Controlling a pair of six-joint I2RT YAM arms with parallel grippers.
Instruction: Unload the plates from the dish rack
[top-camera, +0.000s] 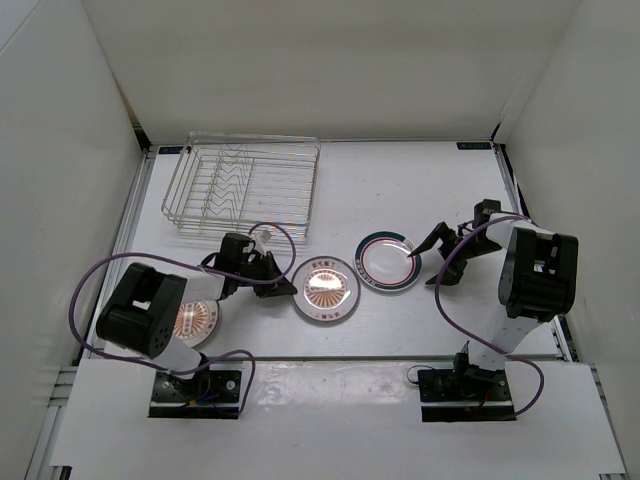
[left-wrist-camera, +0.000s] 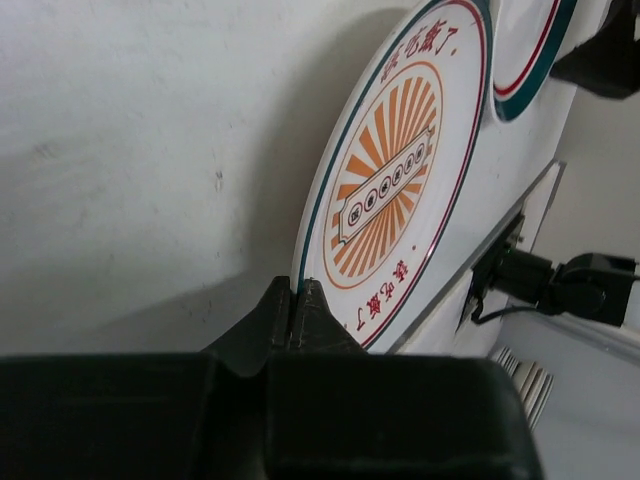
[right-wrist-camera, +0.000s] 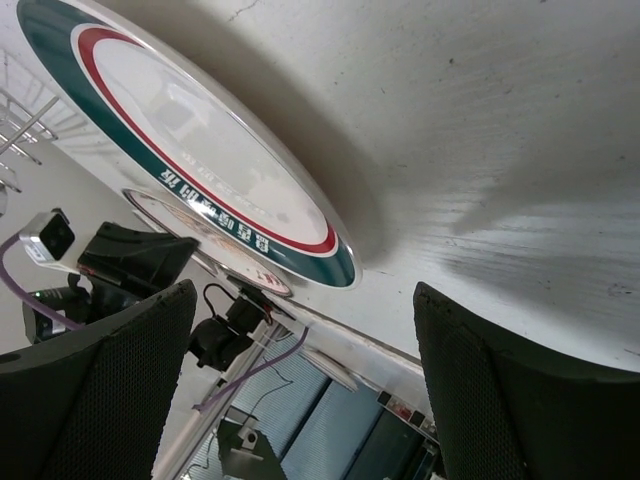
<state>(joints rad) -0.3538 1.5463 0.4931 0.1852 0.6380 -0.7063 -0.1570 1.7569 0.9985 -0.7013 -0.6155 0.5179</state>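
- A first sunburst plate (top-camera: 197, 321) is seen nearest the arm bases, at 8 o'clock on the table (top-camera: 450, 180). It lies flat and is partly covered by the left arm.
- A second sunburst plate (top-camera: 328, 290) is set flat slightly farther in, close to the table's centre and at 3 o'clock from the first, well apart from it.
- The left gripper (top-camera: 283, 284) is placed at this second plate's 9 o'clock rim. In the left wrist view its fingers (left-wrist-camera: 325, 315) are drawn together with only a thin seam between them. The plate's rim runs into that seam, so the rim appears to be pinched.
- A banded plate (top-camera: 388, 262), with a green-and-red rim band, is laid flat at 2 o'clock from the second plate and just beside it. Whether the two rims touch cannot be told.
- The right gripper (top-camera: 418, 256) is held at the banded plate's 3 o'clock rim. Its jaws are spread wide in the right wrist view and nothing is gripped between them.
- The dish rack (top-camera: 240, 185) is found farthest away, at 10 o'clock on the table, close to the second plate but well apart from the other two.
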